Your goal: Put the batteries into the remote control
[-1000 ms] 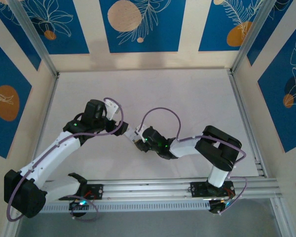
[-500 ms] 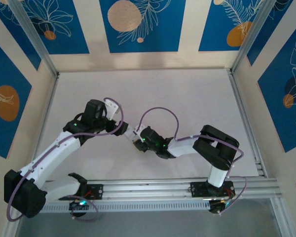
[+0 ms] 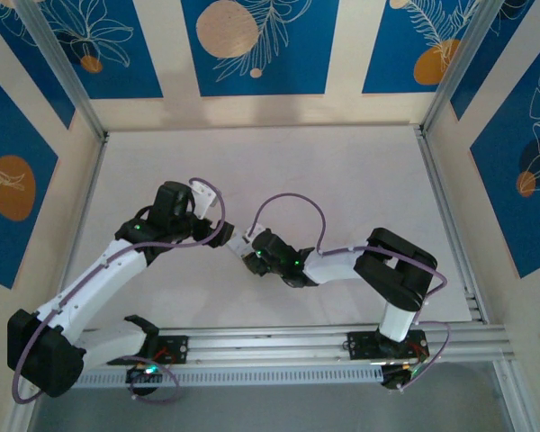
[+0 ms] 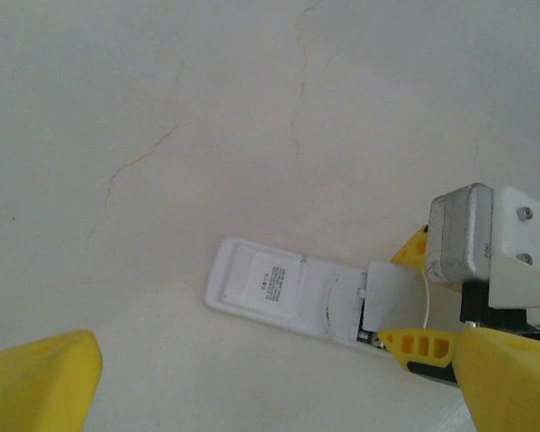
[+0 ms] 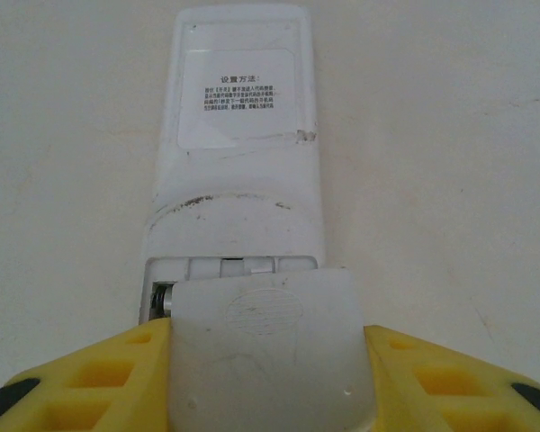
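1. White plastic, label side up: the remote control lies face down and flat on the desk. Its battery bay is open at the end nearest the right gripper.
2. The right jaws are pinching the battery cover by its two long edges, and its leading edge sits right at the bay's mouth.
3. A metal end glints in the bay's left corner. I cannot tell whether both batteries are seated, because the cover hides the rest.
4. Over on the other side, the left gripper hangs just beside the remote with its jaws spread wide, touching nothing.
5. My read is that this is the closing step, fitting the cover onto the bay. To do it well, square the plate with the remote's long axis and lower it flat so its tabs meet the rails. Then push along the body toward the label until it sits flush.
6. The remote lies loose on a smooth desk, so it will likely skate under the push. The left jaws could brace its far end.
7. Go gently: a skewed plate jams, and hard pressure could snap a tab.
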